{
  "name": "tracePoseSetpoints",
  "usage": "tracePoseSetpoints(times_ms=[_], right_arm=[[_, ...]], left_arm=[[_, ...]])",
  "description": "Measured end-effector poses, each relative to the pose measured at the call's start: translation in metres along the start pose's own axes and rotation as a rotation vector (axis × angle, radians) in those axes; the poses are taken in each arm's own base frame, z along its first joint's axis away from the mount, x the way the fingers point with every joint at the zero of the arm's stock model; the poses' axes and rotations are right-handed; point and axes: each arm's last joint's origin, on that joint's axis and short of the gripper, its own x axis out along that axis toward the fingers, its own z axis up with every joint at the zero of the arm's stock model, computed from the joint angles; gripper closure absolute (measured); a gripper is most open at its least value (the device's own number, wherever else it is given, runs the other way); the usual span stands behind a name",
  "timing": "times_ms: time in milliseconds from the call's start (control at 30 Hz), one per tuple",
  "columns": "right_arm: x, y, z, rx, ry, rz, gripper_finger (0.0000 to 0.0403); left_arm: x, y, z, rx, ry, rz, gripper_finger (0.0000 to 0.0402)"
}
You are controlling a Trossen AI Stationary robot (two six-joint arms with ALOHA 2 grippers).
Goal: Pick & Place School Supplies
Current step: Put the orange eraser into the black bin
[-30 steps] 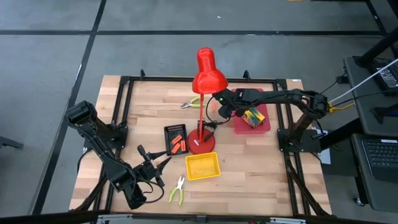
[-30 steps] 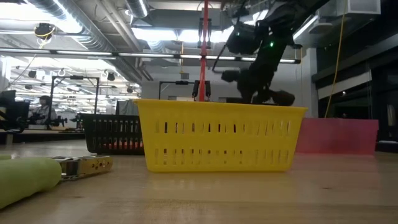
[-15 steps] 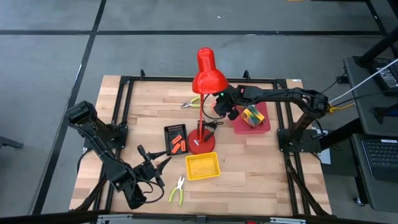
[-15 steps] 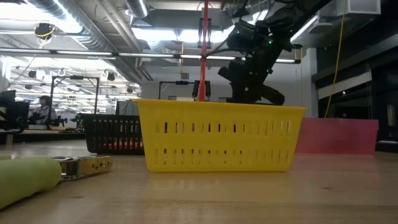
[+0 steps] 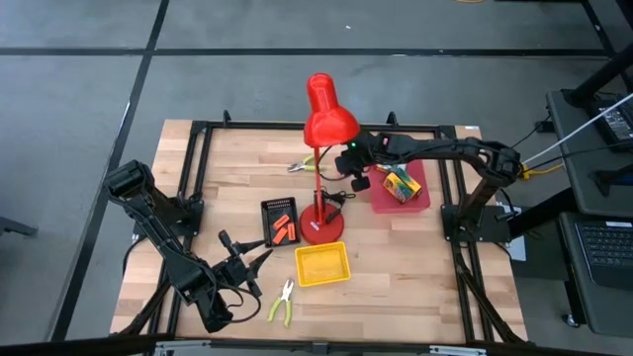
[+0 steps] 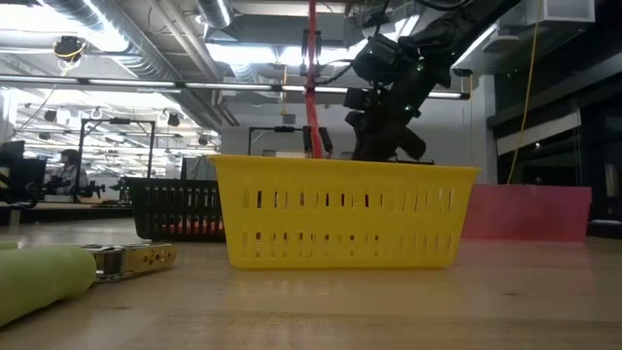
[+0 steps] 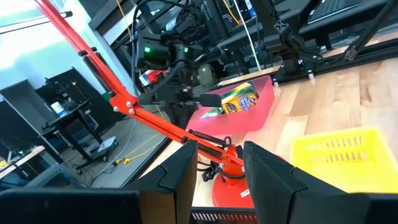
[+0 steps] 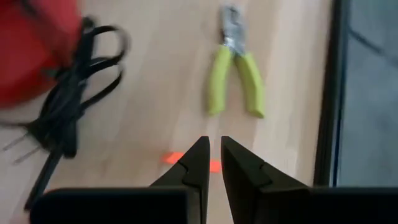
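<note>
My right gripper (image 5: 349,170) hangs above the table beside the red lamp's head, its fingers (image 8: 199,158) nearly closed with nothing between them. On the table below it lie pliers with yellow-green handles (image 8: 235,78), which also show in the high view (image 5: 305,163), and a tiny orange piece (image 8: 174,158). Crayon boxes (image 5: 400,183) lie in the pink tray (image 5: 420,198). Orange pieces (image 5: 284,225) lie in the black tray (image 5: 269,210). A second pair of pliers (image 5: 284,301) lies near the front edge. My left gripper (image 5: 249,265) waits open at the front left.
The tall red desk lamp (image 5: 326,114) stands mid-table on its base (image 5: 321,227), its black cord (image 8: 68,99) beside it. My right arm (image 5: 425,150) runs close past the lamp's head. An empty yellow tray (image 5: 321,265) sits in front of the lamp.
My right gripper has gone a little toward the table's far left, away from the pink tray and along the lamp's head toward the far pliers. The lamp's head and pole have shifted slightly toward the table's left.
</note>
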Motion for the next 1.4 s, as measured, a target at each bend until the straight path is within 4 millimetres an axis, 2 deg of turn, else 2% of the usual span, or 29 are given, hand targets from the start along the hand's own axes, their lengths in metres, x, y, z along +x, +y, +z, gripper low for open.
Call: tracePoseSetpoints(times_ms=[133, 467, 967, 1167, 1400], right_arm=[[0.000, -0.006, -0.005, 0.115, -0.027, 0.018, 0.0359], [0.000, 0.003, 0.001, 0.035, -0.045, 0.066, 0.0359], [-0.002, -0.019, -0.020, 0.225, 0.040, -0.045, 0.0359], [-0.004, -0.036, -0.021, 0.334, -0.103, -0.084, 0.0359], [-0.010, -0.058, -0.027, 0.570, -0.256, -0.121, 0.0359]], left_arm=[[0.000, 0.000, 0.000, -0.003, 0.000, 0.000, 0.0274], [0.000, 0.000, 0.000, -0.004, 0.000, -0.001, 0.0274], [0.000, 0.000, 0.000, -0.005, 0.004, -0.006, 0.0274], [0.000, 0.000, 0.000, -0.005, 0.004, -0.007, 0.0274], [0.000, 0.000, 0.000, -0.010, 0.004, -0.007, 0.0274]])
